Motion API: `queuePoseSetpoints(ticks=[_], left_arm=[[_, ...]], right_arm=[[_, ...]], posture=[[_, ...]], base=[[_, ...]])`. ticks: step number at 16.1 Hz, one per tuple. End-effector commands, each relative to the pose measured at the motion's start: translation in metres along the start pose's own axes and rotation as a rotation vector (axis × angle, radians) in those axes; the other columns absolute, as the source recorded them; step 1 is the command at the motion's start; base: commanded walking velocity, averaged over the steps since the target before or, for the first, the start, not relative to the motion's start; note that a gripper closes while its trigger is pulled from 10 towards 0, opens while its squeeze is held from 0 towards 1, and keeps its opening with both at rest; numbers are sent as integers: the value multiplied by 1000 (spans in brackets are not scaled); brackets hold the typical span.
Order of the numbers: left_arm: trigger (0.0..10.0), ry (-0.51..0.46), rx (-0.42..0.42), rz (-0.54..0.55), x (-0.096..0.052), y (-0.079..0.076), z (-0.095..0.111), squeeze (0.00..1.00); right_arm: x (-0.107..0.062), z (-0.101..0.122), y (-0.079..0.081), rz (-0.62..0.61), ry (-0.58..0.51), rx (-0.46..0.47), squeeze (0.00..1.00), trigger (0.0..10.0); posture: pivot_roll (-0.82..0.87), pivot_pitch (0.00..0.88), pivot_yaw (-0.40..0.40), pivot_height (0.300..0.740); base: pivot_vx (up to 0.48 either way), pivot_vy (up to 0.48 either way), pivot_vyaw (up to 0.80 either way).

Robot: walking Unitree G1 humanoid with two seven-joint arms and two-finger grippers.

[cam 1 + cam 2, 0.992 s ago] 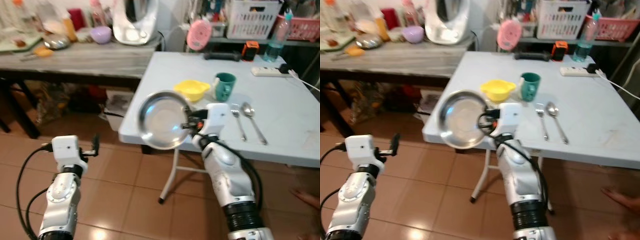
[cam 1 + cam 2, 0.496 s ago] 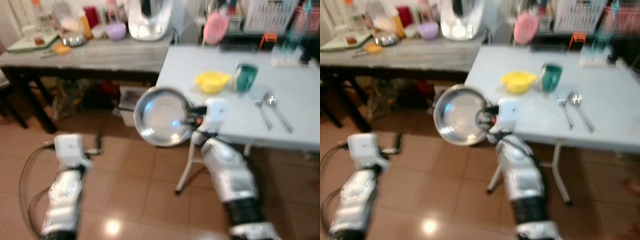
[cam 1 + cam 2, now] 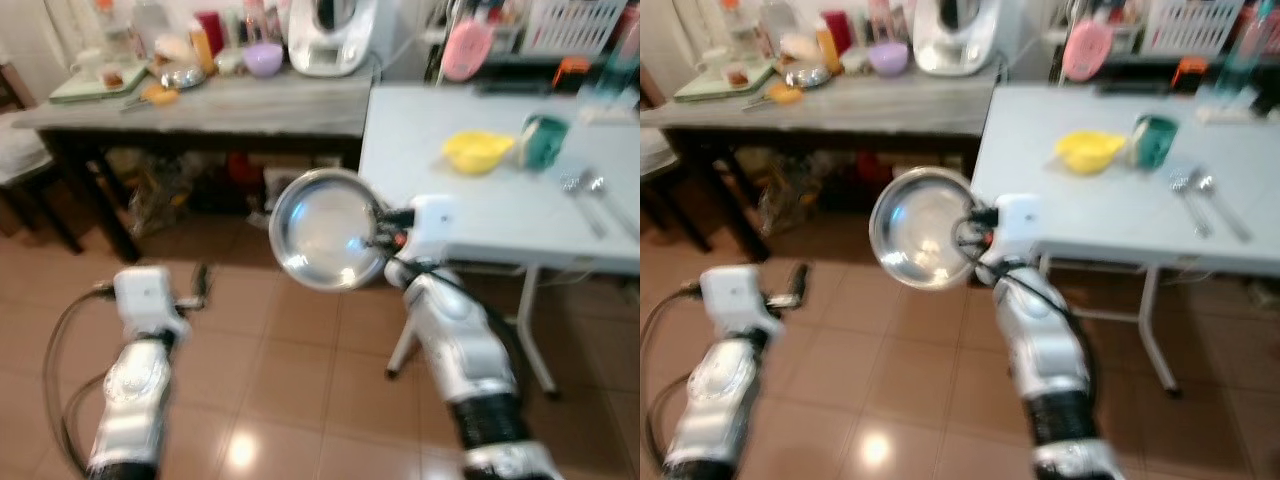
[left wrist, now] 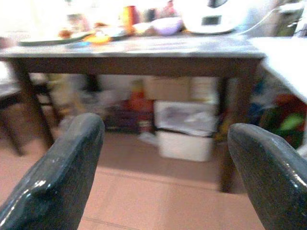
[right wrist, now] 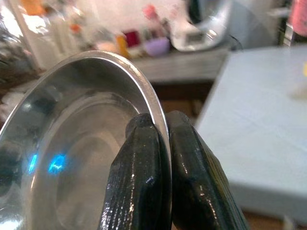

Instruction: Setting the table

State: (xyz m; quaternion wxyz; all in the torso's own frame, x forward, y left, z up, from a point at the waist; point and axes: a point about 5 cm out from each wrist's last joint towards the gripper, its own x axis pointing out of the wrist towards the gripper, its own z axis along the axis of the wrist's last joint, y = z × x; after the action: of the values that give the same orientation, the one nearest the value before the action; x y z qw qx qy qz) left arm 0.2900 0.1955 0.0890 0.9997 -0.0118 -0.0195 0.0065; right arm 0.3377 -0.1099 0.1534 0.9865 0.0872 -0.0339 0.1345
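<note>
Carry step, as I read it: the steel plate (image 3: 325, 228) is in the air, not yet on the white folding table (image 3: 470, 215). The right gripper (image 5: 160, 139) pinches the plate's rim between both black fingers (image 5: 136, 158), pressed tight on either side of the thin edge. The plate is tilted up nearly on edge, its hollow facing the robot, and hangs off the white folding table's near left corner, over the tiled floor (image 3: 300, 370) rather than over the tabletop.

The left gripper (image 4: 163, 158) hangs low, well to the left of the white folding table, its fingers spread wide with nothing between them.

Already on the white folding table, around its middle: a yellow bowl (image 3: 477, 151), a green mug (image 3: 543, 140) just right of the bowl, and a fork and spoon (image 3: 590, 195) further right and nearer the near edge, blurred. The near middle of the tabletop looks bare.

Next move, my guess: swing the plate rightward over the tabletop, level it flat, lower it into the bare patch near the cutlery, then open the fingers. The rim pinch is narrow, so the plate could tip while being levelled.

A grey wooden bench (image 3: 220, 100) stands left of the white folding table, crowded with bottles and a white kitchen appliance (image 3: 333, 35). No brand, label or writing is readable; everything is too blurred.
</note>
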Motion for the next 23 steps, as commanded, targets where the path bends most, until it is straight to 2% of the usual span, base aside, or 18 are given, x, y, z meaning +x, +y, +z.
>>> queuePoseSetpoints(ticks=[1,6,21,23], left_arm=[[10000,-5,7,-1,-1,5,2,0],[10000,-7,-6,-10,-4,1,1,0],[10000,1,-7,-55,-2,-4,1,0],[10000,3,-6,-58,-2,-4,1,0]], right_arm=[[4,7,7,19,-30,2,0,10000],[6,8,9,37,-37,-15,0,10000],[4,8,10,38,-49,-44,0,10000],[4,7,9,35,-48,-48,0,10000]], posture=[[-130,0,51,740],[-126,0,48,740],[-137,0,64,740],[-137,0,65,740]], base=[[0,0,0],[126,0,0],[459,0,0],[480,0,603]])
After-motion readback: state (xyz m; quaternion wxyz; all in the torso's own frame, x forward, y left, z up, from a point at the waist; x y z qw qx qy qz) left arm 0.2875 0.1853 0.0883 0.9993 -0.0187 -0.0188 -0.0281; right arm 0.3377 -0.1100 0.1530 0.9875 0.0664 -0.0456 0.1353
